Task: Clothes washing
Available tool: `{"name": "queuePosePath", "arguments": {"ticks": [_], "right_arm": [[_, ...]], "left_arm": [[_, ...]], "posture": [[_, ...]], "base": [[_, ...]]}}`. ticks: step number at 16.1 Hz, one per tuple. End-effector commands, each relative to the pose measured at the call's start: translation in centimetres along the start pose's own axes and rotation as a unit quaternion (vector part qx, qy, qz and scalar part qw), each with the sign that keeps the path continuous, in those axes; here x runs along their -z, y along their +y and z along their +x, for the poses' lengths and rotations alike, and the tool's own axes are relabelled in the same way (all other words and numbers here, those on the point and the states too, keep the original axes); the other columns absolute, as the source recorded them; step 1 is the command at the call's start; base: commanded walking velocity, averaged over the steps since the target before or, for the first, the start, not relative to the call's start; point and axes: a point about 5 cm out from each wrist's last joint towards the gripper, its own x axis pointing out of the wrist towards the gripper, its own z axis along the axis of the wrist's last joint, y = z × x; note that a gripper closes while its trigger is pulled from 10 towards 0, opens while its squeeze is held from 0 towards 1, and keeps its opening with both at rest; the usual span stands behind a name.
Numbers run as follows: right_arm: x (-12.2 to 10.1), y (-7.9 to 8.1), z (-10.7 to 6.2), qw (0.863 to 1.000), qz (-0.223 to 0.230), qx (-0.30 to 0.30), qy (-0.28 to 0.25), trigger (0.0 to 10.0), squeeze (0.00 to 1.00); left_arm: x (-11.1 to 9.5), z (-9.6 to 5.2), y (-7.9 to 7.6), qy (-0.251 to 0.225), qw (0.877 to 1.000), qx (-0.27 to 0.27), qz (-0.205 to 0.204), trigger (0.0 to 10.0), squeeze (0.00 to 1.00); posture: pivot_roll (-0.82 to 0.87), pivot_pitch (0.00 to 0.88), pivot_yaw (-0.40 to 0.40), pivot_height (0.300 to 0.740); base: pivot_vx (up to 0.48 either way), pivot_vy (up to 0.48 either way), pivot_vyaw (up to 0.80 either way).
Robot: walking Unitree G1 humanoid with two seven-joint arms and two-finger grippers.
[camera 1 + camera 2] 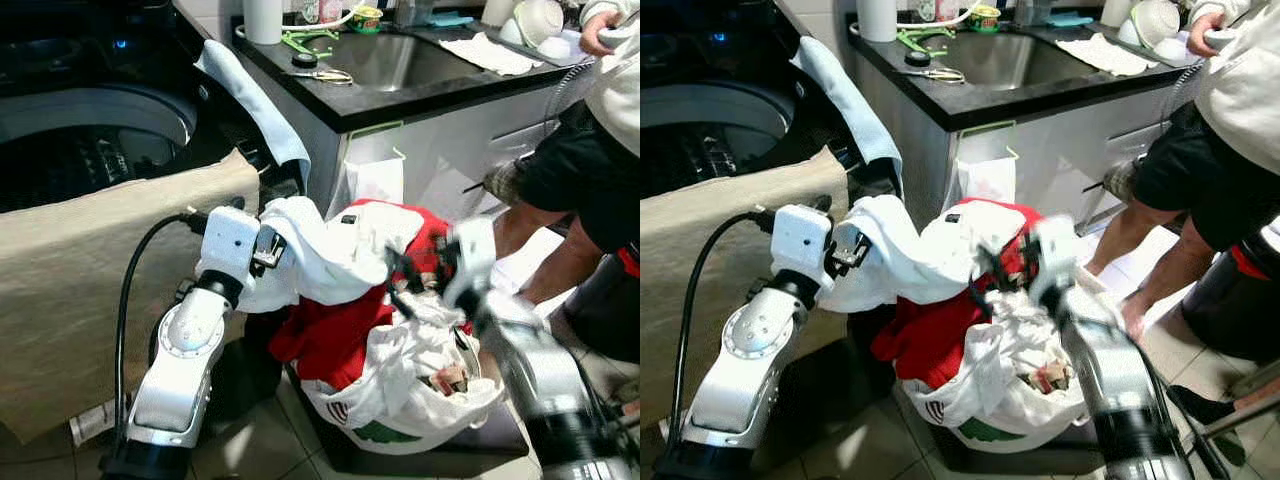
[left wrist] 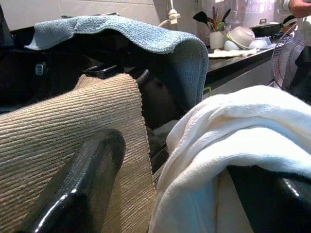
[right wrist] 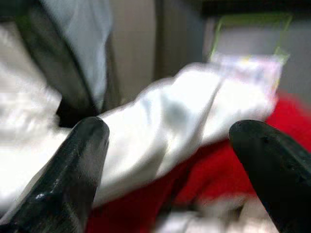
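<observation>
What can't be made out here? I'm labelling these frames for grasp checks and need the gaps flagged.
- Left pincer: the white garment drapes between its fingers in the left wrist view; actual grip unclear.
- Right pincer: open, motion-blurred in all views; contact with the red garment unclear.
- Laundry basket: mostly buried under clothes.
- Washer drum: dark, contents unreadable.
- Person: cut by the frame edge.
</observation>
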Motion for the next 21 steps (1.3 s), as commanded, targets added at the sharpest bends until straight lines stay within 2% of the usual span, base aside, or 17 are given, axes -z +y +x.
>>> {"name": "queuePosePath", "arguments": {"ticks": [1, 3, 5, 6, 7, 8, 9, 11, 15, 16, 18, 21], "right_arm": [[-0.7, 0.1, -0.8, 1.000, 0.012, -0.025, -0.011, 10.0, 0.00], [-1.2, 0.4, -1.6, 0.996, 0.077, -0.047, -0.018, 10.0, 0.00], [-1.4, 0.5, -1.6, 0.992, 0.117, -0.052, -0.018, 10.0, 0.00], [-1.4, 0.6, -1.6, 0.989, 0.138, -0.055, -0.018, 10.0, 0.00], [-1.3, 0.7, -1.7, 0.989, 0.139, -0.056, -0.015, 10.0, 0.00], [-1.2, 0.7, -1.7, 0.989, 0.138, -0.056, -0.012, 10.0, 0.00], [-1.2, 0.8, -1.8, 0.989, 0.136, -0.058, -0.004, 10.0, 0.00], [-1.0, 0.8, -1.9, 0.990, 0.129, -0.060, 0.011, 10.0, 0.00], [-0.8, 0.9, -1.8, 0.990, 0.130, -0.060, 0.018, 10.0, 0.00], [-0.7, 0.9, -1.9, 0.990, 0.129, -0.060, 0.021, 10.0, 0.00], [-0.5, 0.9, -2.0, 0.991, 0.122, -0.057, 0.026, 10.0, 0.00], [-0.2, 0.9, -2.1, 0.991, 0.119, -0.054, 0.030, 10.0, 0.00]], "left_arm": [[1.3, -0.5, 2.0, 0.030, 0.998, -0.058, -0.004, 10.0, 0.00], [1.2, -0.4, 3.7, 0.016, 0.995, -0.096, -0.022, 10.0, 0.00], [1.2, -0.2, 4.9, 0.003, 0.989, -0.132, -0.063, 10.0, 0.00], [1.4, -0.3, 5.5, -0.004, 0.980, -0.164, -0.109, 10.0, 0.00], [2.4, -0.5, 6.1, 0.015, 0.959, -0.209, -0.189, 10.0, 0.00], [2.9, -0.6, 6.0, 0.028, 0.954, -0.217, -0.203, 10.0, 0.00], [3.4, -0.8, 5.2, 0.048, 0.964, -0.199, -0.167, 10.0, 0.00], [3.5, -0.8, 4.2, 0.054, 0.979, -0.162, -0.110, 10.0, 0.00], [3.2, -0.7, 4.2, 0.047, 0.982, -0.156, -0.093, 10.0, 0.00], [3.1, -0.6, 4.1, 0.046, 0.985, -0.150, -0.074, 10.0, 0.00], [1.7, -0.2, 2.4, 0.010, 0.995, -0.098, -0.007, 10.0, 0.00], [1.3, 0.0, 1.4, 0.003, 0.997, -0.083, -0.005, 10.0, 0.00]], "posture": [[0.11, 0.000, -0.084, 0.740], [0.10, 0.000, -0.078, 0.740], [0.09, 0.000, -0.075, 0.740], [0.09, 0.000, -0.074, 0.740], [0.09, 0.000, -0.074, 0.740], [0.09, 0.000, -0.074, 0.740], [0.09, 0.000, -0.077, 0.740], [0.09, 0.000, -0.083, 0.740], [0.10, 0.000, -0.085, 0.740], [0.10, 0.000, -0.083, 0.740], [0.09, 0.000, -0.076, 0.740], [0.09, 0.000, -0.070, 0.740]], "base": [[0.000, 0.000, 0.00], [0.000, 0.000, 0.00], [0.000, 0.000, 0.00], [0.000, 0.000, 0.00], [0.000, 0.000, 0.00], [0.000, 0.000, 0.00], [0.000, 0.000, 0.00], [0.000, 0.000, 0.00], [0.000, 0.000, 0.00], [0.000, 0.000, 0.00], [0.000, 0.000, 0.00], [0.000, 0.000, 0.00]]}}
